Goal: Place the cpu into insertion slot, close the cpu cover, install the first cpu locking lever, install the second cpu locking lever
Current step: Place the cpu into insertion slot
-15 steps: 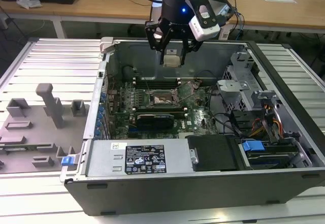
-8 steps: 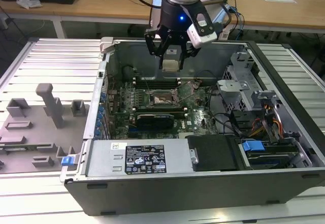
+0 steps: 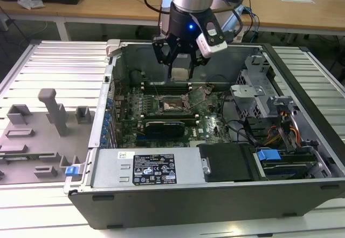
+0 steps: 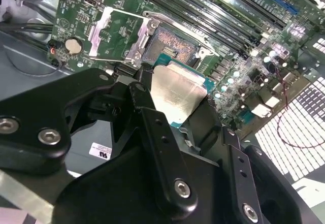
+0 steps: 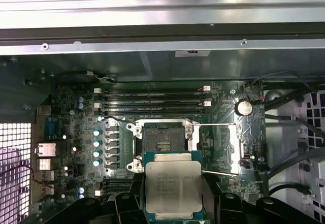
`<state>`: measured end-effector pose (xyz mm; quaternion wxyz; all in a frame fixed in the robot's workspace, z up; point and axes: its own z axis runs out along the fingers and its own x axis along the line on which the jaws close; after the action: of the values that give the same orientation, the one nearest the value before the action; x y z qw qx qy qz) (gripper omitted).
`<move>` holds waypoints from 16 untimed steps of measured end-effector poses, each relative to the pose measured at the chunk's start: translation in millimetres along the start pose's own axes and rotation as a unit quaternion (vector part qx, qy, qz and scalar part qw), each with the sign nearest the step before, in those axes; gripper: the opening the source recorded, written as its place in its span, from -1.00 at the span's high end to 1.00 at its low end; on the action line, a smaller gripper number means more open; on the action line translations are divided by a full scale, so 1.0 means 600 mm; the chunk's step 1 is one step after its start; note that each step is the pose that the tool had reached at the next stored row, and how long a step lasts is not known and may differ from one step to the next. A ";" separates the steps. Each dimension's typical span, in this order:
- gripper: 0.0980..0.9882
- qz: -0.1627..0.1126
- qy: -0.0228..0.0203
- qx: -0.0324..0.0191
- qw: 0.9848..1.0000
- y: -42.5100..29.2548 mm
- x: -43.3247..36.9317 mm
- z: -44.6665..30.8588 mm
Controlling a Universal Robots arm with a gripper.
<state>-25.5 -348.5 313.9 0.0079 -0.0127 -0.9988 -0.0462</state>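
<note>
I have the black metal gripper (image 4: 175,104) clamped on the pale silver-beige square cpu (image 4: 177,92), which is tilted over the green motherboard (image 4: 76,16). The chip's far edge overlaps the near rim of the black-rimmed square insertion slot (image 4: 170,43), which lies uncovered. The thin silver-grey cpu cover frame (image 4: 99,26) is swung open beside it.

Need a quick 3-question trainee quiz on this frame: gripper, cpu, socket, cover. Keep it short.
1. Fill in: the gripper is shut on the ____.
2. True or false: the cpu is seated in the insertion slot.
3. The cpu cover is: A) closed over the slot, B) swung open beside the slot, C) held by the gripper.

Key: 1 cpu; 2 false, the gripper holds it clear of the empty slot; 3 B.
</note>
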 end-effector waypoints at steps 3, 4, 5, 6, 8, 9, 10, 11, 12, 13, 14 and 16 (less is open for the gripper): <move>0.00 0.000 0.000 -0.001 1.000 -0.001 0.001 0.009; 0.00 0.000 0.000 -0.001 1.000 -0.001 0.001 0.012; 0.00 0.000 0.000 -0.001 1.000 -0.001 0.001 0.015; 0.00 0.000 0.000 -0.001 1.000 -0.002 0.002 0.019; 0.00 0.000 0.000 -0.001 1.000 -0.002 0.002 0.026; 0.00 0.000 0.000 -0.001 1.000 -0.003 0.002 0.027; 0.00 0.002 0.000 -0.001 1.000 -0.003 0.002 0.028; 0.00 0.011 -0.001 -0.001 1.000 -0.003 0.002 0.029; 0.00 0.023 -0.002 -0.001 1.000 -0.003 0.002 0.030; 0.00 0.037 -0.003 -0.001 0.999 -0.003 0.002 0.030; 0.00 0.044 -0.004 -0.002 0.999 -0.003 0.002 0.031; 0.00 0.063 -0.006 -0.002 0.998 -0.003 0.002 0.031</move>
<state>-27.0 -348.4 295.3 0.0048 -0.0759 -0.9960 -0.0475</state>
